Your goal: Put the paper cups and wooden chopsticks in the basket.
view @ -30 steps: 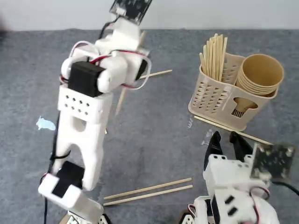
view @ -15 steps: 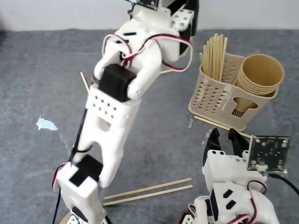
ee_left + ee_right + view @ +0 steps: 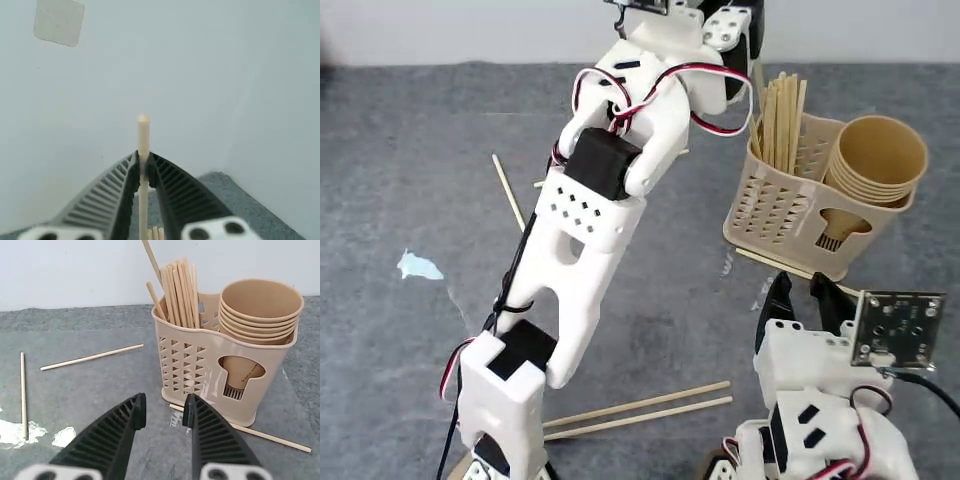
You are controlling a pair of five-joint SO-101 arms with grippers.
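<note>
The left end effector [image 3: 143, 159] is clenched on a thin pale wooden chopstick [image 3: 143, 129], close by the stick compartment of the beige perforated plastic basket [image 3: 775, 215]. Delivery seems in hand; the next move likely calls for lowering it in and releasing. The right end effector [image 3: 162, 412] gapes empty before the basket

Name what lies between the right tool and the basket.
One loose chopstick lies along the foot of the basket, ahead of the right tool; right wrist view shows it.
</note>
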